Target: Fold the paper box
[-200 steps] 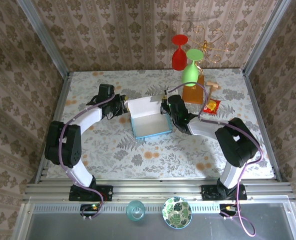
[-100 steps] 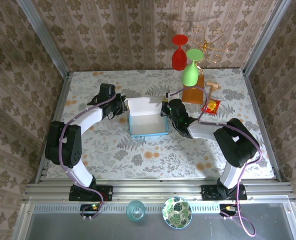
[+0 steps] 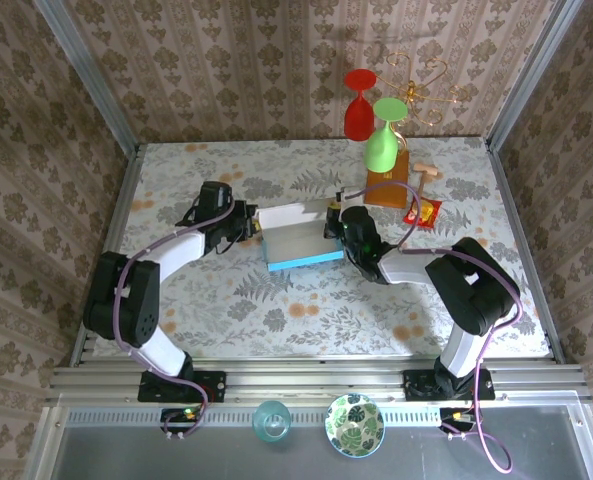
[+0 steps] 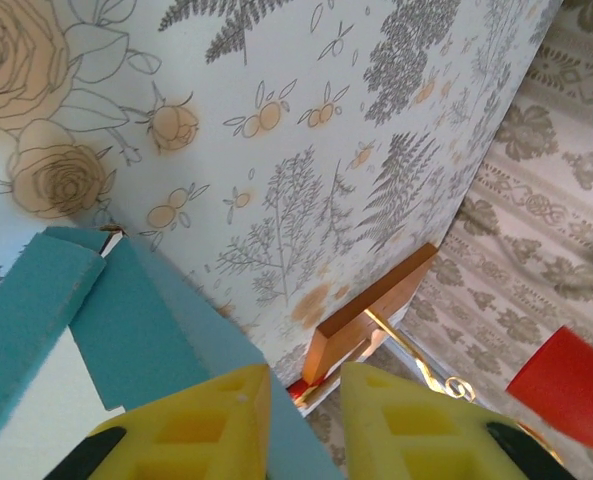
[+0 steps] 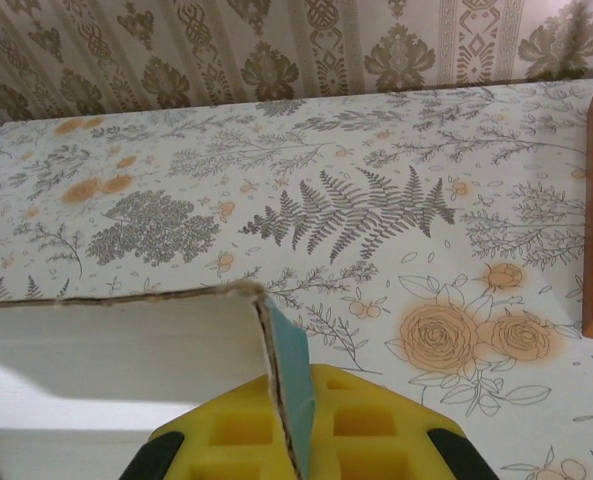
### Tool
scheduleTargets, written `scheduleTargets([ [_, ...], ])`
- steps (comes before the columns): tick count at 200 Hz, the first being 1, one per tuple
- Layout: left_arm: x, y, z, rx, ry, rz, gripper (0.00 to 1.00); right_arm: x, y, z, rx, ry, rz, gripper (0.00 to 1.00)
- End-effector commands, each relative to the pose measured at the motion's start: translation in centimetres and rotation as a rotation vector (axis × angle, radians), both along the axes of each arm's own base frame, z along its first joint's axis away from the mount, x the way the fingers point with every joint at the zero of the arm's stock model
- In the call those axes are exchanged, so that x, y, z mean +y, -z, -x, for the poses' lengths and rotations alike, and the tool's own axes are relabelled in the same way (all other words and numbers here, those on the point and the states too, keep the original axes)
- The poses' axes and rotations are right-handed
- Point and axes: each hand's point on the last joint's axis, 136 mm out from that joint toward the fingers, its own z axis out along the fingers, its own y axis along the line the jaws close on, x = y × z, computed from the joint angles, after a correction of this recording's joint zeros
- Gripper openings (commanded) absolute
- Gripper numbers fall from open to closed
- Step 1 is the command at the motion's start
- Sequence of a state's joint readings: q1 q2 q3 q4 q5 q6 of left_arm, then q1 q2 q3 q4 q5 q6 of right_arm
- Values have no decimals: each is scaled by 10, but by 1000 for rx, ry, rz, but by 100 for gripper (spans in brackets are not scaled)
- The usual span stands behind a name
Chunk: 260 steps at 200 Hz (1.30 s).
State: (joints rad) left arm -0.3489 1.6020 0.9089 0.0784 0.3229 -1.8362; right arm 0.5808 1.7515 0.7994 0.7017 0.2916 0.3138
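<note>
The paper box (image 3: 298,240), sky-blue outside and white inside, sits mid-table between both arms, with a white flap leaning over its opening. My left gripper (image 3: 252,226) is at its left side. In the left wrist view the box's blue wall (image 4: 146,320) runs between the yellow fingers of the left gripper (image 4: 303,372), flat against one finger with a small gap to the other at the tip. My right gripper (image 3: 332,226) is shut on the right wall. The right wrist view shows the right gripper (image 5: 298,380) pinching that cardboard edge (image 5: 116,340) tightly.
A brown-orange block (image 3: 388,185) stands just behind the right gripper, with a red glass (image 3: 358,105) and a green glass (image 3: 381,140) above it. A red packet (image 3: 424,211) lies to its right. A patterned bowl (image 3: 354,425) and a glass tumbler (image 3: 272,420) sit below the table's near rail.
The left gripper has moved in toward the box and its jaws have narrowed on the left wall. The white back flap has come forward over the opening. The right gripper kept its hold.
</note>
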Motion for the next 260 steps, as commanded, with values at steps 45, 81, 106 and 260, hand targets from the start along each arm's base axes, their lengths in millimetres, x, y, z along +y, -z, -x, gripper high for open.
scheduleTargets([
  [45,-29,-18,22,-162,169,14,25,29,6,28,-12,-160,-2,0],
  [81,-29,-15,29,-183,184,-27,24,25,7,34,-3,-160,5,5],
  [106,-30,-12,37,-201,213,-69,23,20,8,40,15,-154,10,8],
  [260,-41,38,82,-211,311,-272,19,-21,16,81,136,-84,18,43],
])
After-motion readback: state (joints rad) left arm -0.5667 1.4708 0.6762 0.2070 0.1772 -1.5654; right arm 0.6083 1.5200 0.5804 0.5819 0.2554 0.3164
